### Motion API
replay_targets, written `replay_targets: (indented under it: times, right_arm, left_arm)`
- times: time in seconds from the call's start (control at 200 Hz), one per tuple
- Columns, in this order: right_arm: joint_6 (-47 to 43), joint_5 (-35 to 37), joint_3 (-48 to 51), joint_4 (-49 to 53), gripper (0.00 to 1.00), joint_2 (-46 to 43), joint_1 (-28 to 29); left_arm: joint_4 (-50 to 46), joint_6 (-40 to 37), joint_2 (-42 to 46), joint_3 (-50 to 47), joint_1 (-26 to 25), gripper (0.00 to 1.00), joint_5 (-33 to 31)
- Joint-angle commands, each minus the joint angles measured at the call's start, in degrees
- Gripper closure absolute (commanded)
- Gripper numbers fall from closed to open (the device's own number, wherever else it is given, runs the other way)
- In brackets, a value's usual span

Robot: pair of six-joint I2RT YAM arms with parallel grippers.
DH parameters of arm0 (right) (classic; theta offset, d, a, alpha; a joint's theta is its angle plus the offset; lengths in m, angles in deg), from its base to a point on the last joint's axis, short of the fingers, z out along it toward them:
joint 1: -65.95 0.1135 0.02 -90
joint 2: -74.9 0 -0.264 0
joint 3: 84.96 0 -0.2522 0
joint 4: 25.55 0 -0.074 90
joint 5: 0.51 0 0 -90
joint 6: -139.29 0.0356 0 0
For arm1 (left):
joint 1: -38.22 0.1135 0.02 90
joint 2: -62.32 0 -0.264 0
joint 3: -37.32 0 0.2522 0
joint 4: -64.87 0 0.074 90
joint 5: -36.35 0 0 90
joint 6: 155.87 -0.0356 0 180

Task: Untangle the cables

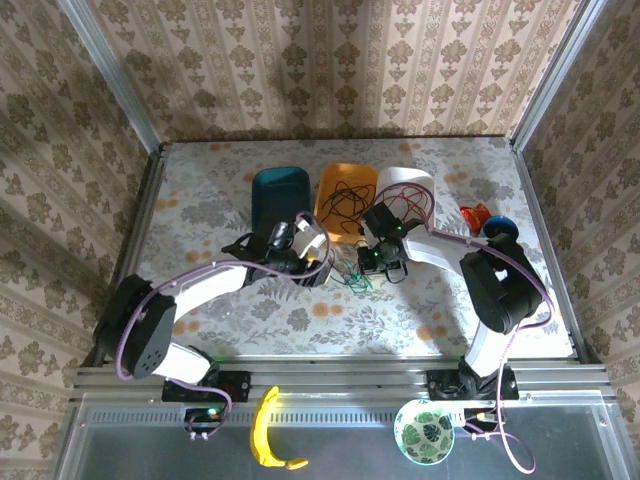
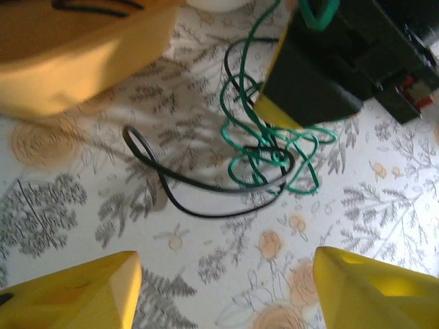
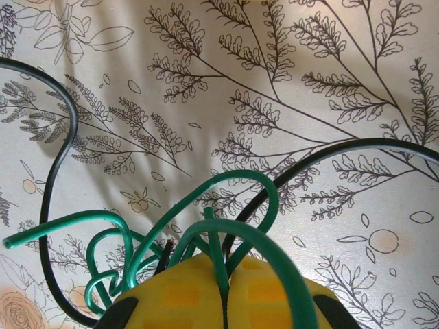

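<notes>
White arm links (image 1: 215, 281), black joints (image 1: 150, 335), purple wiring (image 1: 119, 345) — yellow tool fingers (image 2: 384, 288).

The top view is evenly, moderately lit, and the arms cast soft shadows on the table (image 1: 250, 320). In the left wrist view the yellow fingers (image 2: 75, 295) and orange tub (image 2: 68, 62) are blurred, and the cables (image 2: 267, 147) throw faint shadows. In the right wrist view the table print is sharp and the nearest green loops are soft.

My right fingers (image 3: 171, 298), cropped by the lower edge, hide the pinched end of the green cable (image 3: 236, 232). Beside the green cable, a black cable (image 3: 370, 144) leaves the frame. My left fingers (image 2: 75, 295), below the green cable, are likewise cropped.
</notes>
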Motion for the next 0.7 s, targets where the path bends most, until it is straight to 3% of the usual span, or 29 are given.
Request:
replay_targets:
  times: [0.0,0.165,0.315,0.435,0.555,0.695]
  right_arm:
    - [-0.2,1.6,1.1,0.6,0.93,-2.3,-0.4]
    - [-0.6,1.9,1.8,0.7,0.94,-3.6,-0.4]
    - [-0.8,2.6,2.5,0.8,0.94,-4.7,-0.4]
    - [-1.0,3.0,2.9,0.6,0.94,-5.1,-0.6]
    - [-1.0,3.2,3.3,0.2,0.94,-5.4,-0.9]
    - [-0.2,3.2,4.3,-0.4,0.95,-5.4,-1.5]
  left_arm:
    - [-2.9,2.5,-6.2,6.7,0.3,0.3,-0.7]
    - [-3.0,5.4,-13.1,11.0,0.0,0.32,-1.8]
    - [-7.1,3.8,-15.3,12.7,-1.3,0.41,-5.2]
    - [-8.1,3.5,-15.1,11.7,-1.7,0.58,-4.2]
    - [-8.4,3.7,-14.1,11.3,-1.8,1.0,-3.2]
    - [-10.1,2.4,-7.3,11.0,-1.9,1.0,-4.7]
